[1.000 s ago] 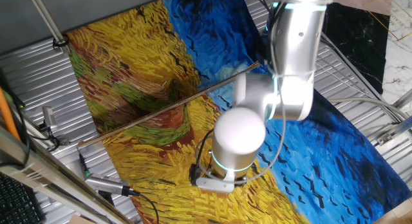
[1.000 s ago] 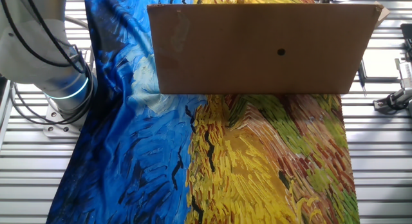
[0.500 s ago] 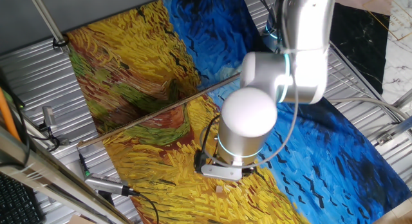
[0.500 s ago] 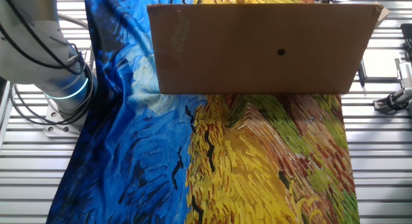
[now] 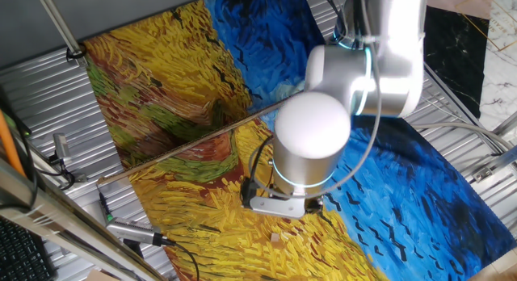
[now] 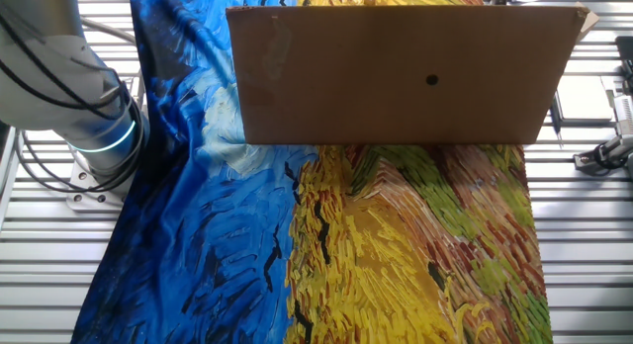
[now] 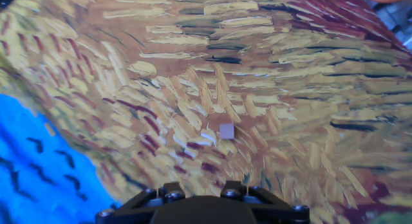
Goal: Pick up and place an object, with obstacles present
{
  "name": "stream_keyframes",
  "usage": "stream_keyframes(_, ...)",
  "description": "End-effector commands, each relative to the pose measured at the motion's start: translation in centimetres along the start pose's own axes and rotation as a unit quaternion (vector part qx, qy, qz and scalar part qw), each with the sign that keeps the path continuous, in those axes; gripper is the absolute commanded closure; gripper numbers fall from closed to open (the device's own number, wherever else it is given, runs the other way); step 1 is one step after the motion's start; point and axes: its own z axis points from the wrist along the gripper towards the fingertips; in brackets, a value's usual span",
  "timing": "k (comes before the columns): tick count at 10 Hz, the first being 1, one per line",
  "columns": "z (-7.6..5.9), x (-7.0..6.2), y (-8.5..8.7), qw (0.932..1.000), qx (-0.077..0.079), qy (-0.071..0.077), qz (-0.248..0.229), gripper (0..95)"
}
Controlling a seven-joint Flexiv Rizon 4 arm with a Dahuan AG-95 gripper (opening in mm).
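The object [image 7: 226,130] is a tiny pale tan block lying alone on the yellow part of the painted cloth [image 7: 309,89]. In one fixed view the object [image 5: 275,236] sits just in front of the arm's wrist. My gripper [image 5: 279,206] hangs above and slightly behind it, apart from it. In the hand view only the black base of my gripper [image 7: 199,189] shows at the bottom edge. Its two finger blocks stand apart with nothing between them. In the other fixed view the gripper is out of the frame, and the object shows just above a cardboard board.
An upright brown cardboard board [image 6: 401,72] crosses the cloth; from the other side it shows as a long thin brown strip [image 5: 202,136]. The arm's base [image 6: 94,136] stands on the slatted metal table [image 6: 584,235]. A cabled probe [image 5: 133,231] lies at the cloth's near edge.
The arm has risen and shifted slightly right, away from the cloth. The object, hidden under the gripper a second ago, now lies uncovered on the yellow paint.
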Motion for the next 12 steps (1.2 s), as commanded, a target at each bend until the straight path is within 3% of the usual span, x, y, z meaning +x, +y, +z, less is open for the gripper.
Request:
stream_keyframes(1, -0.78, 0.27, 0.08, 1.0000, 0.000, 0.001, 0.002, 76.0)
stream_keyframes(2, -1.08, 0.66, 0.28, 1.0000, 0.000, -0.004, 0.003, 95.0)
stream_keyframes(6, -1.08, 0.66, 0.28, 1.0000, 0.009, 0.005, 0.000, 95.0)
stream_keyframes(9, -1.08, 0.66, 0.28, 0.9999, 0.010, -0.001, -0.004, 95.0)
stream_keyframes(12, -1.08, 0.66, 0.28, 0.9993, 0.014, -0.007, 0.036, 95.0)
